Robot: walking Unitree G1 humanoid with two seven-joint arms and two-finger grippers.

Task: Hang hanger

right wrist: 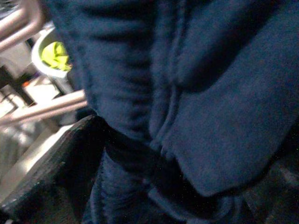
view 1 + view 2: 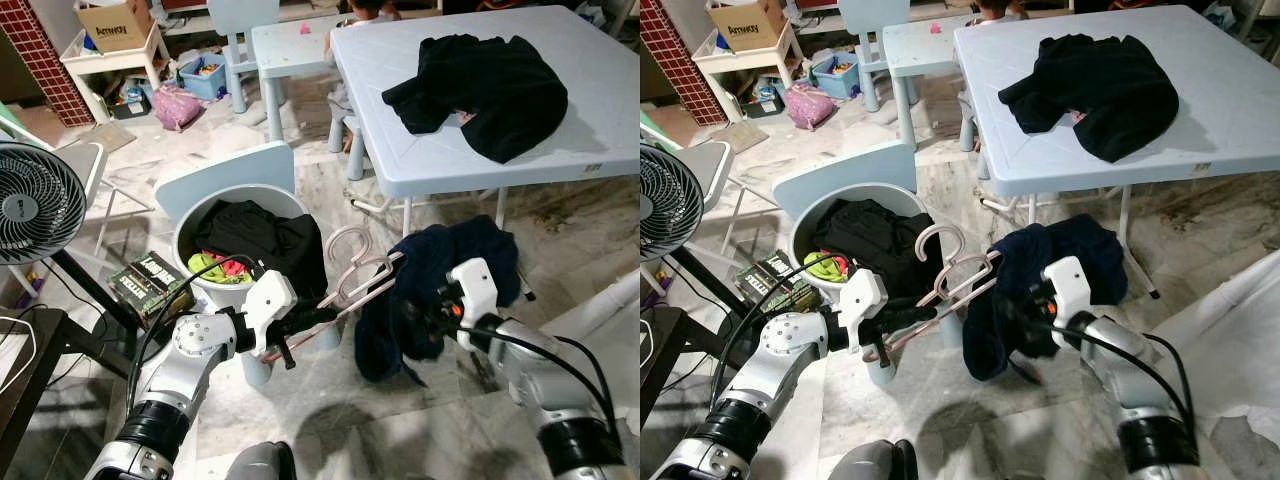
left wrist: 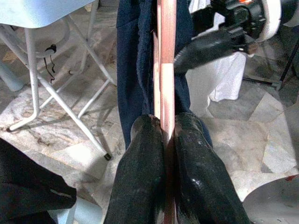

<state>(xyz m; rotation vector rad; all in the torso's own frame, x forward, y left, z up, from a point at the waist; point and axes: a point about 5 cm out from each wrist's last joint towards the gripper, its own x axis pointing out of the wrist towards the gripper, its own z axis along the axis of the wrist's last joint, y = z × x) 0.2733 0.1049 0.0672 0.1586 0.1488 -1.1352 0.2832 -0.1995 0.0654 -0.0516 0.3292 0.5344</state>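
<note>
laundry bin (image 2: 190, 215) left, table (image 2: 600, 110) ahead, floor (image 2: 400, 420) open

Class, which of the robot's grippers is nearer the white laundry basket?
Left. The left gripper holds the pink hanger right beside the laundry basket; the right gripper is at the navy garment, farther off.

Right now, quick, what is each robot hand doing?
Left gripper: shut on the pink hanger.
Right gripper: pressed into the navy garment; open or shut cannot be told.
</note>
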